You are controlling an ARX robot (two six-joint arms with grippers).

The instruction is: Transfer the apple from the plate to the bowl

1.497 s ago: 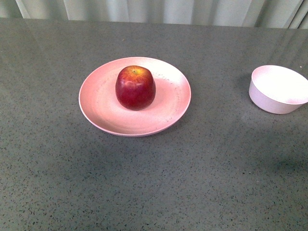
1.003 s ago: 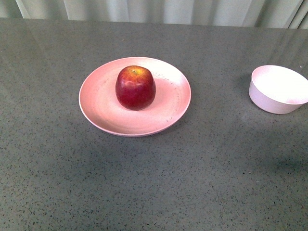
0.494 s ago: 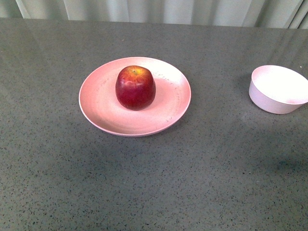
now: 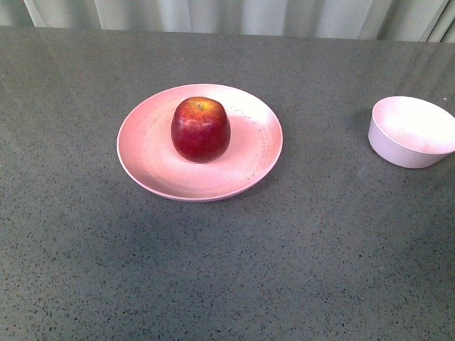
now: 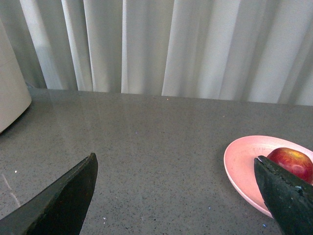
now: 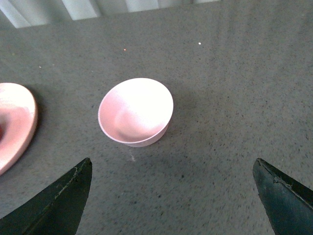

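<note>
Spread wide, holding nothing: left gripper (image 5: 175, 161), right gripper (image 6: 171, 161). Grip the round dark red apple (image 4: 200, 129), centre-frame on the wide pink plate (image 4: 146, 174), across its widest girth; lift clear toward the small pale bowl (image 4: 412, 135), right edge.

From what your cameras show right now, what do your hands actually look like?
Only the tips show. The left gripper has two black, wedge-shaped fingers tapering to blunt ends, with a matte, slightly rough surface. The right gripper looks the same. No cables, markings or arm casings are in view, and the front camera shows no arm.
</note>
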